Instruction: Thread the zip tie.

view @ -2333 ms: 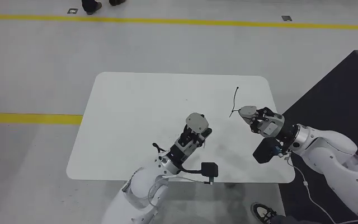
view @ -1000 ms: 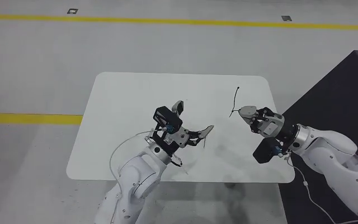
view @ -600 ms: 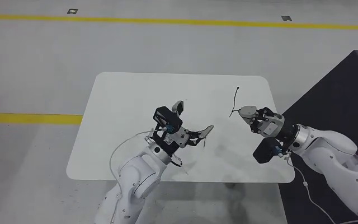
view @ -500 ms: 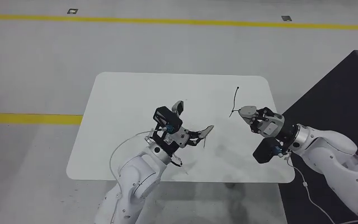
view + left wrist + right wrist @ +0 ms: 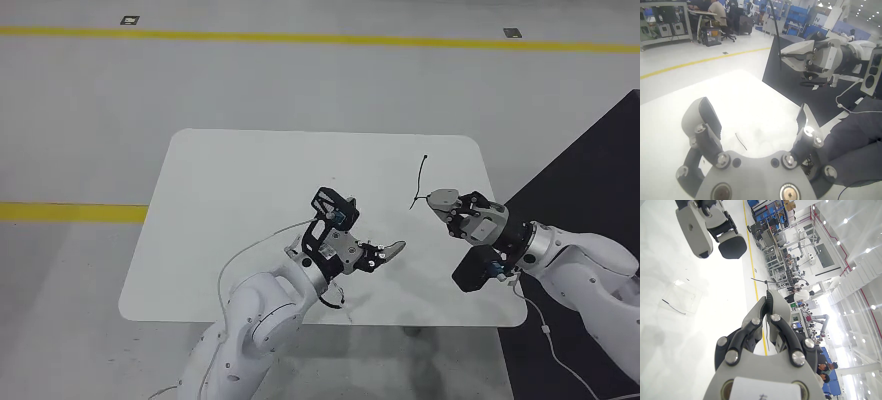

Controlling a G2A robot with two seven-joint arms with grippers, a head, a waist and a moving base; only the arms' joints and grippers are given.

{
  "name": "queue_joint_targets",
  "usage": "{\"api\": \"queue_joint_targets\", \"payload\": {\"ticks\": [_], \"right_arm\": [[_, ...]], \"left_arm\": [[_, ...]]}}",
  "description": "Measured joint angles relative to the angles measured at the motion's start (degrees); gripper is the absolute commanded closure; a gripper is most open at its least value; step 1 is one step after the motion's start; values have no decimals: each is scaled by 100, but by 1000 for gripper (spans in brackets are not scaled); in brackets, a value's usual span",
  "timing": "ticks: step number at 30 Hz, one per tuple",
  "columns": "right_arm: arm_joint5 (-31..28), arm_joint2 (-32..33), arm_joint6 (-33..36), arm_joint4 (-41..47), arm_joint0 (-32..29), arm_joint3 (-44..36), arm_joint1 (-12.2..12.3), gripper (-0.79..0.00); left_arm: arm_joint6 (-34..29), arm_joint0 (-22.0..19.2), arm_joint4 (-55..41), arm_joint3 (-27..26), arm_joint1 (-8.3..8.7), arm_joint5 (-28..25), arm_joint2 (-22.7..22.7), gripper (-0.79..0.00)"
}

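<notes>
A thin black zip tie stands up from my right gripper, which is shut on its strap near the table's right edge. In the right wrist view the strap runs between the closed fingers, and the zip tie head pokes out past the tips. My left gripper is open and holds nothing. It hovers over the table's front middle, pointing at the right gripper and the zip tie, with a clear gap between them.
The white table has a dark floor mat beyond its right edge. A clear plastic bag with a second black tie in it lies on the table below the left gripper. That tie lies beneath the open fingers.
My left arm has shifted only a little over the table, with its wrist turned toward the right gripper. The right gripper and its zip tie have stayed put.
</notes>
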Motion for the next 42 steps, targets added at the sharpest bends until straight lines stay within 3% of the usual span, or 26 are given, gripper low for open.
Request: {"api": "queue_joint_targets", "payload": {"ticks": [11, 13, 16, 26, 42], "right_arm": [[0, 0, 0, 0, 0, 0, 0, 0], [0, 0, 0, 0, 0, 0, 0, 0], [0, 0, 0, 0, 0, 0, 0, 0], [0, 0, 0, 0, 0, 0, 0, 0], [0, 0, 0, 0, 0, 0, 0, 0]], "left_arm": [[240, 38, -41, -25, -9, -22, 68, -785], [459, 28, -30, 21, -24, 25, 141, -557], [715, -59, 165, 60, -46, 124, 248, -388], [1033, -244, 301, 105, -120, 470, 481, -369], [1071, -467, 185, 237, -205, 572, 667, -332]]}}
